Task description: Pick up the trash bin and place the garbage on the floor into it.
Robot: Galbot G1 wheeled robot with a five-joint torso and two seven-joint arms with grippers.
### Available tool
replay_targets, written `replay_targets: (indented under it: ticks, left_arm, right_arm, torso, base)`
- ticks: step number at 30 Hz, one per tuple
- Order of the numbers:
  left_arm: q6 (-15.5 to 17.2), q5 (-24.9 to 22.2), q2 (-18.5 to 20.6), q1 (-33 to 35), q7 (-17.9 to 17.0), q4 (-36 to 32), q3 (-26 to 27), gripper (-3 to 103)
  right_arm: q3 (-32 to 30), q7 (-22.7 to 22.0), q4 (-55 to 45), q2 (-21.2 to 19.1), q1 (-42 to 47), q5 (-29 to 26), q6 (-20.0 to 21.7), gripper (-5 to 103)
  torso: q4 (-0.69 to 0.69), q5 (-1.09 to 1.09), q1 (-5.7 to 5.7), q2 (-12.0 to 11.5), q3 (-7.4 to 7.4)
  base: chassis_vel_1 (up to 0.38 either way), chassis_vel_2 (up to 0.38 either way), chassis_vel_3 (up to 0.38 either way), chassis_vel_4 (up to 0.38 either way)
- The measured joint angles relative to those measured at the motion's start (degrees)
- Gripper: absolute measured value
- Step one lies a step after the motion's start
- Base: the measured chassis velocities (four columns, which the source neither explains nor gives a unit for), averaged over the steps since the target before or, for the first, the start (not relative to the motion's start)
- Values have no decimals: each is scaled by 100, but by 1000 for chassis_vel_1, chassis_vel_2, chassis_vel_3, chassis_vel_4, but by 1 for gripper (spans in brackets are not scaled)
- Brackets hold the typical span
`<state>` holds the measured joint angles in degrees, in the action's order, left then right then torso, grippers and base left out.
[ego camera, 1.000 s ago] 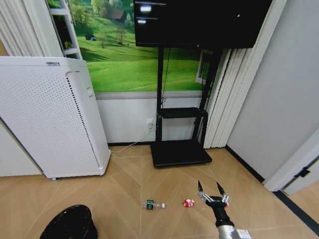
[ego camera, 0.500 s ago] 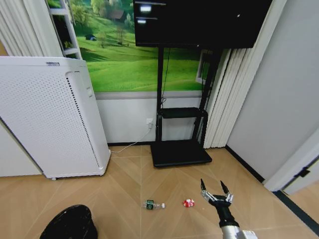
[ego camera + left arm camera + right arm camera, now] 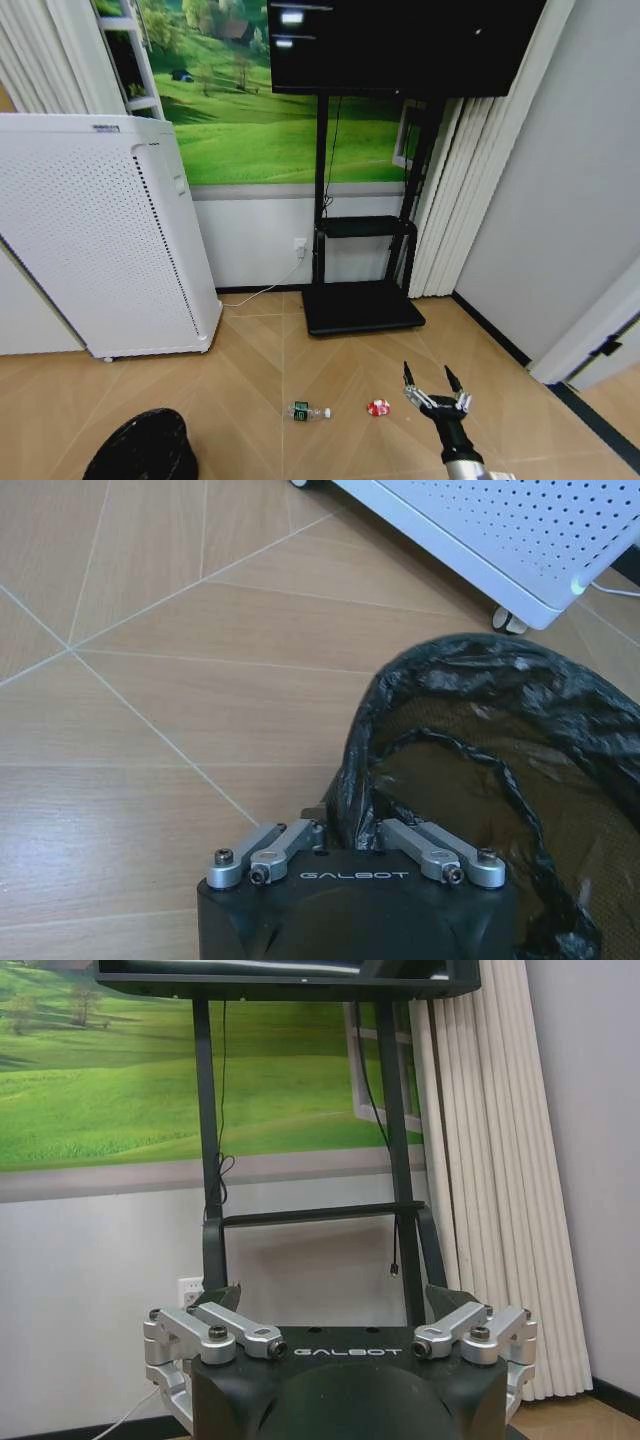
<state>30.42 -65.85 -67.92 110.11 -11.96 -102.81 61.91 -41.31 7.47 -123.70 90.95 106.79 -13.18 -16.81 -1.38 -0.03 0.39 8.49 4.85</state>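
The right gripper (image 3: 432,381) hovers above the wood floor (image 3: 250,360) at the lower right, fingers spread wide with nothing between them — pointed toward the TV stand (image 3: 362,305) and the wall. Just beside it, on its left, lies a red-and-white wrapper (image 3: 378,407), and farther left the clear bottle (image 3: 308,411) with its green label lies on its side; bare floor separates the two. The trash bin (image 3: 145,447) with its black liner sits at the lower-left edge of the head view, in front of the white air purifier (image 3: 100,235). The left gripper (image 3: 350,840) is clamped on the bin's rim — liner bunched between its fingers. Open floor runs between bin and bottle.
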Motion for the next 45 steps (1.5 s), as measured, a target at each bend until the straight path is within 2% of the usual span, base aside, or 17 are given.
replay_targets:
  ticks: [1, 2, 5, 14, 16, 17, 19, 20, 21, 22, 23, 24, 25, 26, 28, 30, 45]
  left_arm:
    - [-48, 83, -39, 24, 54, -62, 15, 12]
    - [-48, 83, -39, 24, 54, -62, 15, 12]
    - [-106, 166, -86, 48, 148, -140, 43, 3]
    - [-401, 356, -176, 98, 406, -160, 113, 2]
    - [-722, 558, -237, 166, 632, -307, 204, 2]
    - [-722, 558, -237, 166, 632, -307, 204, 2]
    - [-1084, 853, -324, 228, 833, -495, 293, 2]
    - [-1084, 853, -324, 228, 833, -495, 293, 2]
    - [-1408, 1189, -392, 228, 929, -571, 349, 2]
    - [-1408, 1189, -392, 228, 929, -571, 349, 2]
    - [-1815, 1684, -491, 215, 1130, -642, 453, 2]
    - [-2007, 1913, -562, 233, 1278, -775, 554, 2]
    - [-2072, 1914, -610, 286, 1331, -954, 614, 2]
    - [-2072, 1914, -610, 286, 1331, -954, 614, 2]
    - [-2080, 1648, -689, 418, 1339, -1426, 702, 2]
    - [-2080, 1605, -744, 447, 1331, -1701, 753, 2]
    - [-2117, 1751, -867, 423, 1176, -1860, 670, 2]
  right_arm:
    - [16, -50, 14, 2, -10, -12, 0, 100]
    - [16, -50, 14, 2, -10, -12, 0, 100]
    - [27, -100, 45, -18, -19, -14, 0, 100]
    - [27, -149, 44, -88, -25, -33, 0, 100]
    - [43, -202, 48, -75, -31, -69, -2, 100]
    - [43, -202, 48, -75, -31, -69, -2, 100]
    - [55, -230, 76, -66, -49, -63, -54, 100]
    - [55, -230, 76, -66, -49, -63, -54, 100]
    - [70, -244, 103, -75, -58, -58, -112, 100]
    - [70, -244, 103, -75, -58, -58, -112, 100]
    - [78, -248, 141, -93, -69, 16, -154, 100]
    - [77, -246, 166, -109, -74, 134, -152, 100]
    - [75, -236, 177, -123, -75, 225, -107, 100]
    - [75, -236, 177, -123, -75, 225, -107, 100]
    - [84, -177, 198, -155, -75, 389, 25, 100]
    - [132, -131, 214, -190, -87, 504, 96, 100]
    - [242, -92, 370, -250, -171, 593, 145, 100]
  torso:
    - [0, 0, 0, 0, 0]
    - [0, 0, 0, 0, 0]
    - [-1, 2, 0, 0, 0]
    - [-1, 2, 0, 0, 0]
    - [-1, 1, 0, 0, 0]
    - [-1, 1, 0, 0, 0]
    - [0, 4, 0, 0, 0]
    - [0, 4, 0, 0, 0]
    - [-1, 2, 0, 0, 0]
    - [-1, 2, 0, 0, 0]
    - [-1, 3, 0, 0, 0]
    - [0, 2, 0, 0, 0]
    - [0, 3, 0, 0, 0]
    - [0, 3, 0, 0, 0]
    - [0, 4, 0, 0, 0]
    - [-2, 5, 0, 0, 0]
    - [-1, 3, 0, 0, 0]
  base:
    - [0, 0, 0, 0]
    - [0, 0, 0, 0]
    - [0, 0, 0, 0]
    - [0, 0, 0, 0]
    - [0, 0, 0, 0]
    - [0, 0, 0, 0]
    - [0, 0, 0, 0]
    - [0, 0, 0, 0]
    - [0, 0, 0, 0]
    - [0, 0, 0, 0]
    - [0, 0, 0, 0]
    - [0, 0, 0, 0]
    - [0, 0, 0, 0]
    - [0, 0, 0, 0]
    - [0, 0, 0, 0]
    - [0, 0, 0, 0]
    - [59, 65, -65, -69]
